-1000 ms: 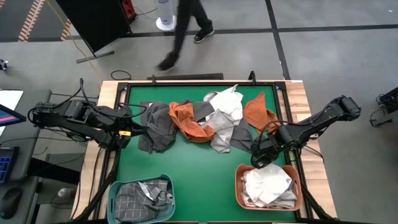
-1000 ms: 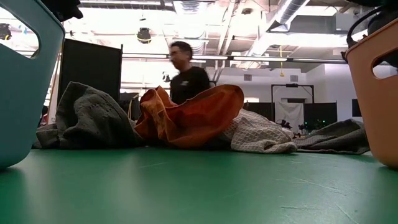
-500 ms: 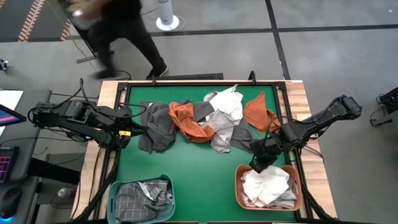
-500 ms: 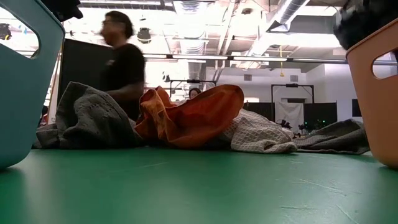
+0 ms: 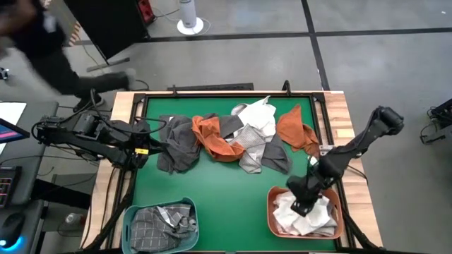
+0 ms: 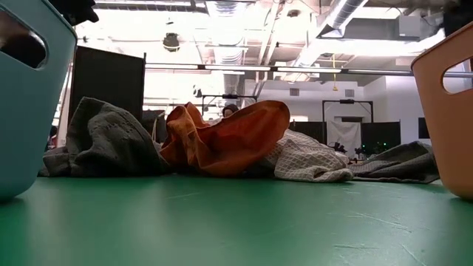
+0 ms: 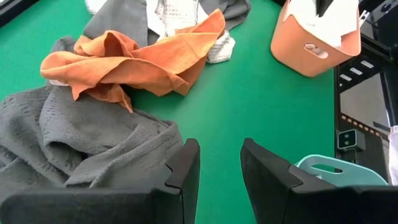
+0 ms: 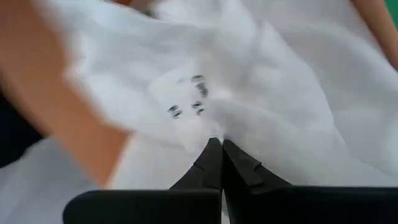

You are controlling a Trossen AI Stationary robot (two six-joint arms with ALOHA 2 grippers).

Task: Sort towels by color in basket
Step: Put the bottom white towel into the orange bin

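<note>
No legible writing is seen; only a few small dark marks on the soft white towels (image 8: pixel 249 81) are made out just ahead of the right pincer (image 5: pixel 300 207), whose fingers are pressed together, empty, inside the orange plastic basket (image 5: pixel 270 212). Two baskets are counted, the other a teal plastic basket (image 5: pixel 128 215) of checked towels (image 5: pixel 159 224). The left pincer (image 7: pixel 219 163), held narrowly parted and empty, is beside a dark grey towel (image 7: pixel 74 149), with two rust-orange towels (image 5: pixel 215 137) counted in the heap on the green tabletop (image 5: pixel 226 183).

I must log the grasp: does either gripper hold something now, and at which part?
Nothing is visibly held. The right gripper is shut, pressing into the white towels in the orange basket. The left gripper is open, empty.
</note>
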